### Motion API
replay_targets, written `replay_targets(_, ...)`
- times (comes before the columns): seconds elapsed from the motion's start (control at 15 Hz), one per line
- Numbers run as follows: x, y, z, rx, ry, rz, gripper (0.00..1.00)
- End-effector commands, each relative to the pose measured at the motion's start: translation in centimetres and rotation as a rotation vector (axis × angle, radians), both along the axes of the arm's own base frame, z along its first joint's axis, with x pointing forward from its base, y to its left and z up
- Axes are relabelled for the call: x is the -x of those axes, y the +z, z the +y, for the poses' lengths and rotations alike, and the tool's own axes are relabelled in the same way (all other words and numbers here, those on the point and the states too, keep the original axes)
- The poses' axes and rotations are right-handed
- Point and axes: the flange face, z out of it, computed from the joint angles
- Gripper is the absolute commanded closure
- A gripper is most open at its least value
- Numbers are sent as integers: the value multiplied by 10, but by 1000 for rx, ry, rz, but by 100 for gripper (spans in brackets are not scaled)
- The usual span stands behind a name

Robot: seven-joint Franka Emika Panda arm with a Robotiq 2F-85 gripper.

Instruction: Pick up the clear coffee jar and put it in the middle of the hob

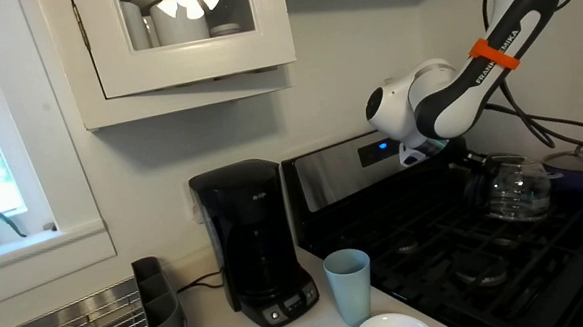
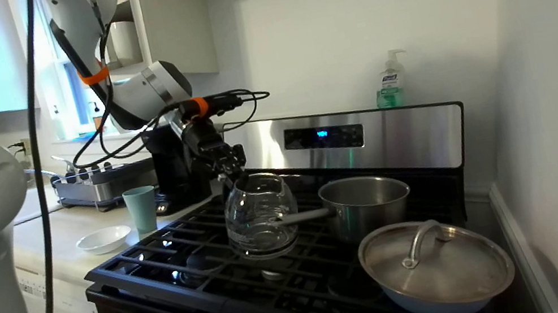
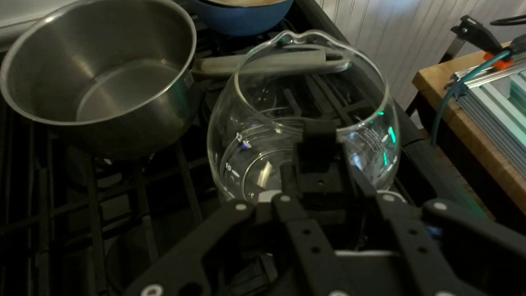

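With my hand (image 3: 328,203) gripping the dark handle (image 3: 320,174) of the clear coffee jar (image 2: 255,212), I have it roughly upright over the hob (image 2: 164,285), near the steel saucepan (image 2: 373,215), though I cannot tell whether the jar's base touches the grates (image 3: 96,216).

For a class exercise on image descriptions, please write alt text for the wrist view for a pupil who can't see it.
A black gripper holds a clear glass coffee jar by its dark handle, with a black hob beneath. At left stands a steel saucepan; a blue pan is cropped at the top.
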Motion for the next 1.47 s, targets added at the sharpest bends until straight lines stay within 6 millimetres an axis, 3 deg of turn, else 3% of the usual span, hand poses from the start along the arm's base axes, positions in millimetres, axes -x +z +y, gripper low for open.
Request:
replay_targets(0.0, -11, -3, -7, 30, 0, -8, 92)
replay_targets(0.73, -12, -19, -12, 45, -15, 29, 92)
replay_targets(0.8, -12, -20, -12, 38, -18, 29, 85)
replay_targets(0.87, -12, -20, -11, 36, -16, 29, 53)
replay_targets(0.93, -12, -20, -11, 34, -18, 31, 42)
replay_targets(1.13, -13, -21, -11, 28, -18, 30, 25)
replay_targets(1.33, -14, -21, -10, 20, -22, 35, 16)
replay_targets(1.4, -13, -21, -9, 10, -23, 36, 2)
